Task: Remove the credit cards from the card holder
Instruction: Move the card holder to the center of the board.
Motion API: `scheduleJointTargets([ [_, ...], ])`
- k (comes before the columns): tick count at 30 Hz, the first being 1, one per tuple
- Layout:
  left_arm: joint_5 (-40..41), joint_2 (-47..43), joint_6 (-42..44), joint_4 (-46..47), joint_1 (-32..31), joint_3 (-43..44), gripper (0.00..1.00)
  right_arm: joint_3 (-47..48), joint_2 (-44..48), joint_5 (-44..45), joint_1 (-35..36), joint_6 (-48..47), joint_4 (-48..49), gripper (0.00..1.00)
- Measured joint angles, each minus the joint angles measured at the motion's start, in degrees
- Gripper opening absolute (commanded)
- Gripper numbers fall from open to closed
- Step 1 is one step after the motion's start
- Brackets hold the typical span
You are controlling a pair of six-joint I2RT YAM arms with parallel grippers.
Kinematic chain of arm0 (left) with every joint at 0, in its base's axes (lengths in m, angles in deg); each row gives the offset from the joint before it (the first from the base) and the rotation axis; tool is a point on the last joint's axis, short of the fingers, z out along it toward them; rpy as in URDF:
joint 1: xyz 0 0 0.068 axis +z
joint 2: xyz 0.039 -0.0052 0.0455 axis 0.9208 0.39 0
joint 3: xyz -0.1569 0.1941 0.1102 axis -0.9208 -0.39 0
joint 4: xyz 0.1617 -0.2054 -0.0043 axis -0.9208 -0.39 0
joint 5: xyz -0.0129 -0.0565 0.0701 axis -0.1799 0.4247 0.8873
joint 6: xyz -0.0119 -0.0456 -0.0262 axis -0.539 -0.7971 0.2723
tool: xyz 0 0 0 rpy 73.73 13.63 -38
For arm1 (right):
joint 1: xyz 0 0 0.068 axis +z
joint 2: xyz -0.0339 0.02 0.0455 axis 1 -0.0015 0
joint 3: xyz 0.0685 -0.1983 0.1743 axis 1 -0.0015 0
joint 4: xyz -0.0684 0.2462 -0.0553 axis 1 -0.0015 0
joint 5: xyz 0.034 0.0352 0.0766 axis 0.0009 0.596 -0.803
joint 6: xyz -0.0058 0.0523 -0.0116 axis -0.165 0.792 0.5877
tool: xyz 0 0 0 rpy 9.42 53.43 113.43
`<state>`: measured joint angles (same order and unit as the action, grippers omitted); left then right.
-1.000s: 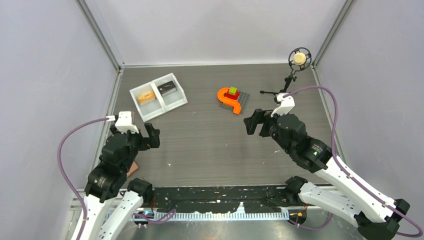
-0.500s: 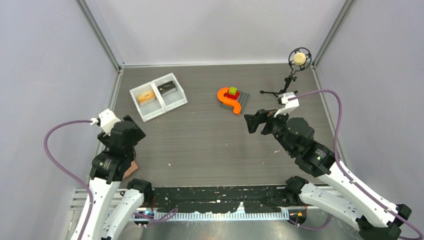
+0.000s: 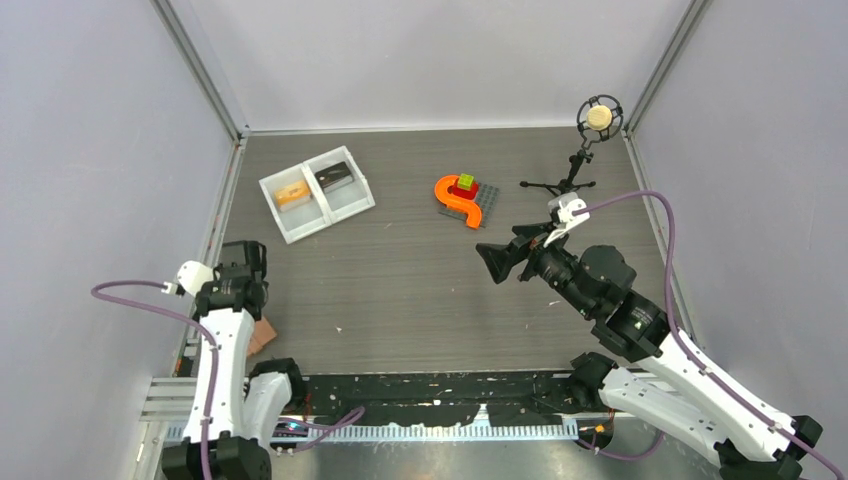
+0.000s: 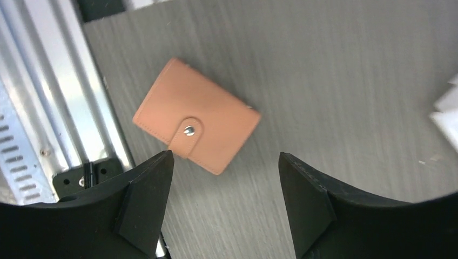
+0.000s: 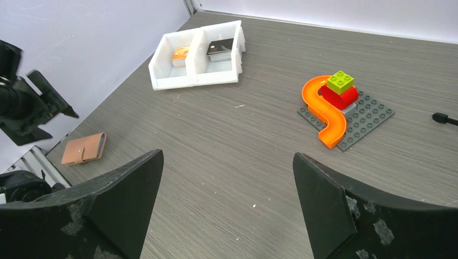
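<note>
The card holder (image 4: pixel 197 137) lies closed on the table, salmon-brown, its tab held by a metal snap, next to the metal rail at the near left. It also shows in the right wrist view (image 5: pixel 83 149), and partly under my left arm in the top view (image 3: pixel 263 334). No credit cards show; the closed holder hides them. My left gripper (image 4: pixel 224 156) is open and empty, hovering above the holder, its fingertips at the holder's near edge. My right gripper (image 3: pixel 495 262) is open and empty above the middle of the table, far right of the holder.
A white two-compartment tray (image 3: pixel 272 186) at the back left holds an orange item and a dark item. An orange, red and green brick build on a grey plate (image 3: pixel 462 198) stands mid-back. A microphone on a stand (image 3: pixel 598 118) is at the back right. The metal rail (image 4: pixel 59 124) runs along the near-left table edge.
My left arm has swung left and back toward the near edge and now points down over the holder. My right gripper has shifted a little left and higher. The holder has not moved.
</note>
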<state>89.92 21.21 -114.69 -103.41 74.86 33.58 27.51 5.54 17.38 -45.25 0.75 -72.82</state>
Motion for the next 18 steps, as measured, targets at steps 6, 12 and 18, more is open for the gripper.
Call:
scheduleJointTargets([
  [6,-5.4,4.2,-4.5,3.5,7.4,-8.1,0.67,0.0,1.1,-0.5,0.0,0.2,0.0,0.99],
  [12,-10.3,6.7,-8.7,8.3,11.5,-14.3,0.64,0.4,1.4,-0.5,0.0,0.5,-1.2,1.0],
  [18,-11.6,10.0,-10.2,12.3,12.9,-14.8,0.58,0.6,1.4,-0.4,0.0,0.7,-2.7,1.0],
])
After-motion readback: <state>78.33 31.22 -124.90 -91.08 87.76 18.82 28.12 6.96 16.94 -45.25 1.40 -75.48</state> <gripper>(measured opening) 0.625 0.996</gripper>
